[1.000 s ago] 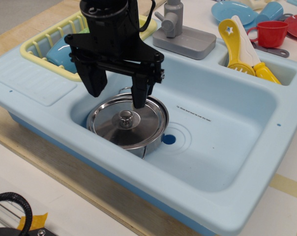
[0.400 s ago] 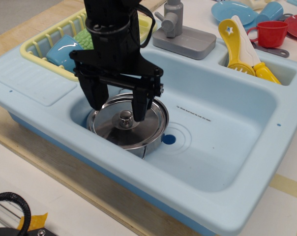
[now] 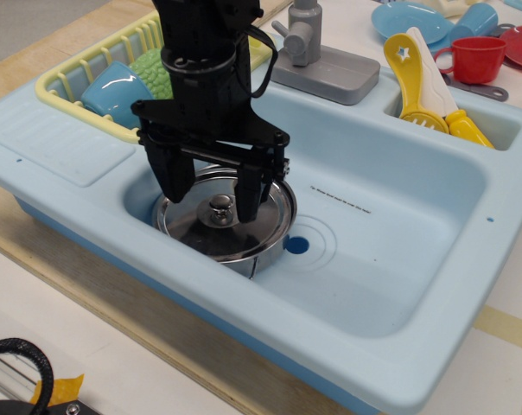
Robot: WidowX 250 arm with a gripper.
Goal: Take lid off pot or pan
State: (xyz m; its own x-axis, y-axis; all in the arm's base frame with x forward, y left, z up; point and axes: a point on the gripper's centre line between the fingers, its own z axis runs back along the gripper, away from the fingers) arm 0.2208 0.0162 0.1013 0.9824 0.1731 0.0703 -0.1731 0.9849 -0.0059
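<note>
At the far left a pale yellow plastic dish rack [image 3: 71, 73] holds a blue cup-like piece and something green. Just right of it, in the left end of the light blue plastic toy sink [image 3: 399, 285] on the wooden counter [image 3: 97, 303], stands the small shiny stainless-steel pot [image 3: 257, 252], with the flat round steel lid [image 3: 196, 229] seated on it. The black robot gripper [image 3: 213, 192] hangs directly over the lid, jaws spread apart and grasping nothing. Its two fingers stand either side of the small round metal knob [image 3: 219, 205] at the lid's centre — one left, one right, both near but apparently not touching it. The knob lies just below and between them, so the next move likely calls for a short descent and a squeeze. Further right sit the grey toy faucet [image 3: 317, 60], then yellow plastic utensils [image 3: 421, 82] and a red cup [image 3: 475, 58].
</note>
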